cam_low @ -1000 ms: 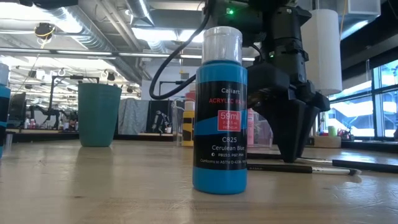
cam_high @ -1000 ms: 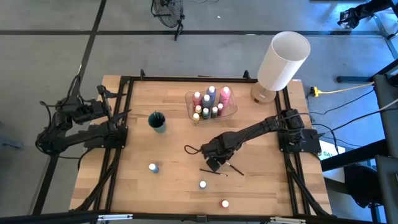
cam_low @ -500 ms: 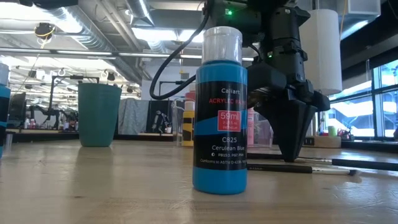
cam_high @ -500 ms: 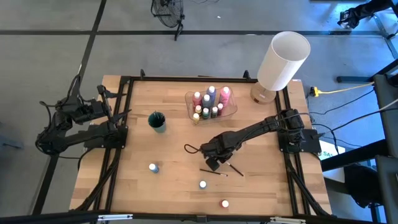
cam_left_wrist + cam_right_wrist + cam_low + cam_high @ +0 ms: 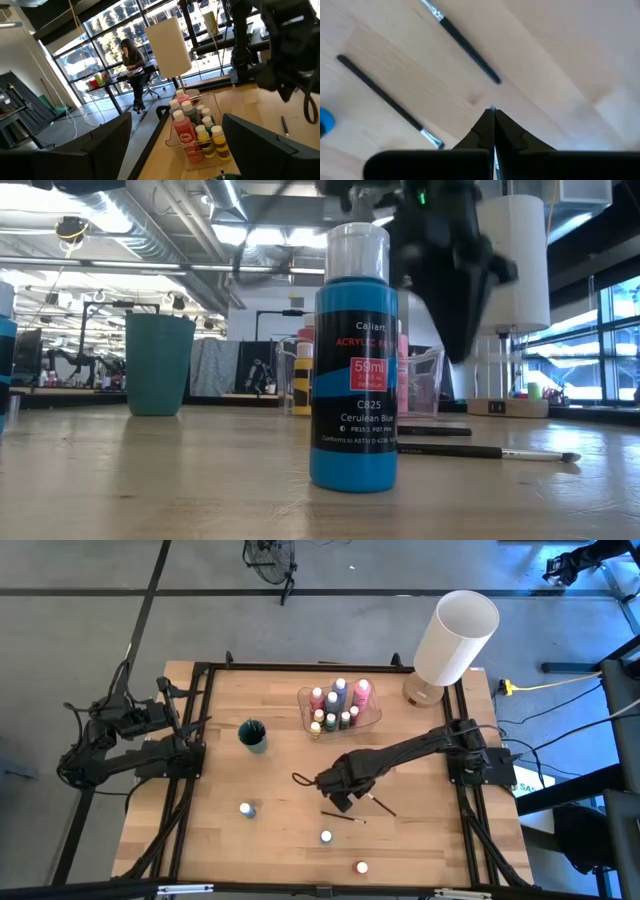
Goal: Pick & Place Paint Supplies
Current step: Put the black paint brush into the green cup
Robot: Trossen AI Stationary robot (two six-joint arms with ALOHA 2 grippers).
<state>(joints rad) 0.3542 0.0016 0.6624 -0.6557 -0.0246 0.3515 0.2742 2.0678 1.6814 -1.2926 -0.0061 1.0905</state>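
Pressing flat against each other, the fingers of the right gripper (image 5: 493, 111) meet in a tight seam above the wood; only a thin pale sliver shows at that seam, and I cannot tell whether it is a bristle tip. Two paintbrushes lie loose on the table beneath, the nearer brush (image 5: 465, 45) and the farther brush (image 5: 385, 97), neither touched, so the pinch looks empty and probably needs another try. Beyond them, three small bottles (image 5: 326, 837) stand scattered toward the table's front, while the clear tray (image 5: 376, 718) holds the sorted bottles and the teal cup (image 5: 253, 735) likely awaits brushes. Parked at the table's left edge, the left gripper (image 5: 176, 125) waits with fingers spread wide.
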